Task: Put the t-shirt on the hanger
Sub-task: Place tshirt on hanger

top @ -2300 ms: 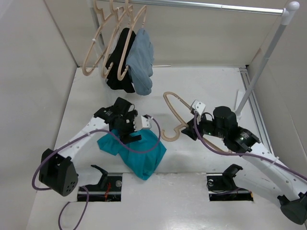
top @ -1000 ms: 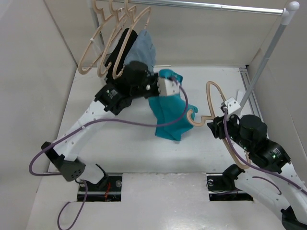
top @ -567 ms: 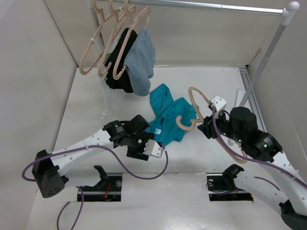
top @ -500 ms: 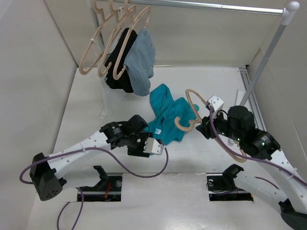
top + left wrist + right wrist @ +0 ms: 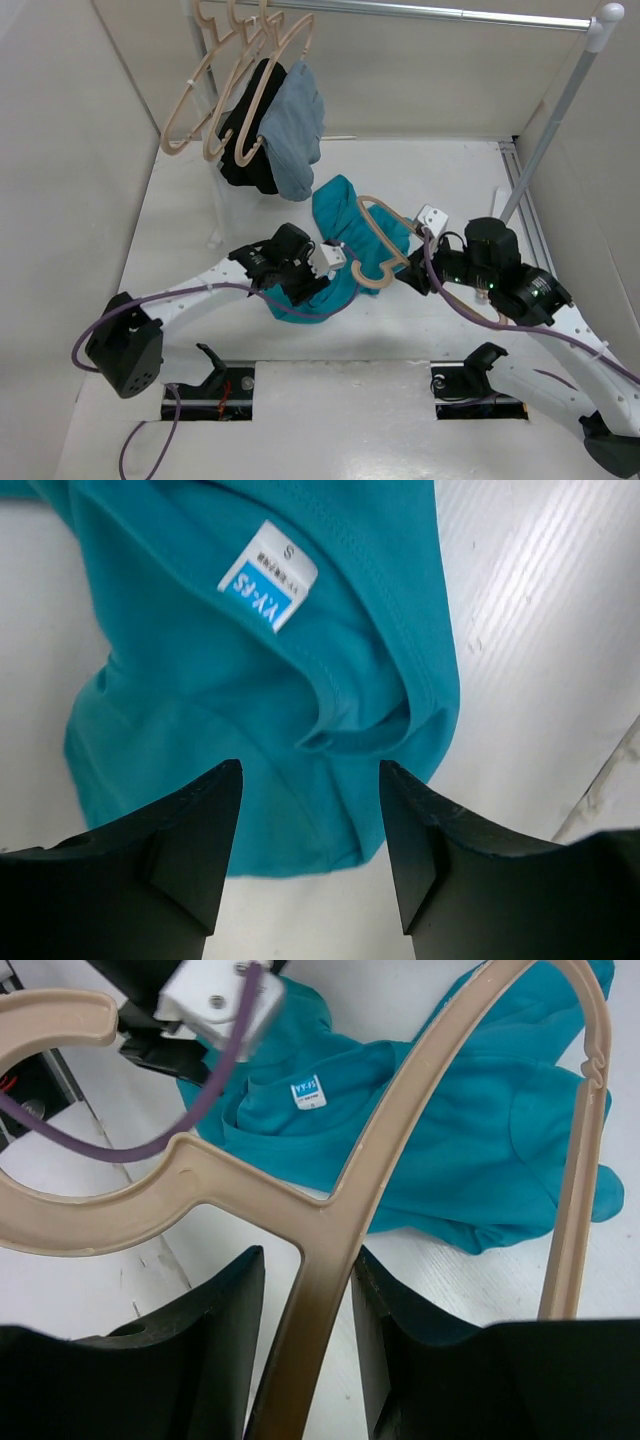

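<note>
T-shirt [image 5: 338, 205] in teal, crumpled on the white desk [image 5: 180, 230] near the middle, in front of the clothes rail [image 5: 420, 12]. From above: left pincer [image 5: 318, 283] down at the near-left edge of the cloth. Right pincer [image 5: 410, 272] just right of the t-shirt, clamped on the hanger [image 5: 380, 240], which slants across the right side of the cloth with its hook toward the near edge. At the back left, spare hangers [image 5: 215, 90] on the rail, with a black garment [image 5: 250, 140] and a grey-blue garment [image 5: 295, 130] hung side by side.

Left wrist view: t-shirt [image 5: 200, 680] filling most of the frame, neckline folded over, small white-and-blue label [image 5: 268, 576] marked S near the top. Left pincer [image 5: 310, 850] about half open, with nothing between its dark fingers [image 5: 190, 840]. Poised over the lower fold of the cloth; contact hard to judge. Bare desk [image 5: 540, 630] at the right.

Right wrist view: right pincer [image 5: 305, 1270] pressed onto the hanger [image 5: 340, 1200] from both sides, just below where hook and shoulder meet. Hook curling off to the left, shoulder running up to the right over the t-shirt [image 5: 450, 1160]. Label [image 5: 308, 1090] visible beyond the hanger. White block [image 5: 215, 995] on the left arm and its purple cable [image 5: 130, 1145] at the upper left.
</note>
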Controlling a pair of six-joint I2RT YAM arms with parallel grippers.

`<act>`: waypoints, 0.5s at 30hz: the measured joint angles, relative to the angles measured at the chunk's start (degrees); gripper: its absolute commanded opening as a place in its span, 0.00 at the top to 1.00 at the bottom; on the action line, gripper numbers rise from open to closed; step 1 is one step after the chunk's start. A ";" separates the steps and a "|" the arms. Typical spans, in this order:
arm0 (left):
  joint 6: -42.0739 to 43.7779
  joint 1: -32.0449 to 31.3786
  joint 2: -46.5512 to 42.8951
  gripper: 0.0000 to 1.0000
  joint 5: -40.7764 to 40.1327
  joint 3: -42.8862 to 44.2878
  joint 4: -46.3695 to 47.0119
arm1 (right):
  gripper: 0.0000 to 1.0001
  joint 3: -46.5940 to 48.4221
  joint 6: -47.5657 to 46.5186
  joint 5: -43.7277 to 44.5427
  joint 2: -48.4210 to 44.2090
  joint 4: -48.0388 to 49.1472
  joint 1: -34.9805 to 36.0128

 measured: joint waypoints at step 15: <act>-0.76 0.28 11.87 0.75 4.79 1.09 6.58 | 1.00 -3.65 0.26 0.04 -6.64 -0.83 0.00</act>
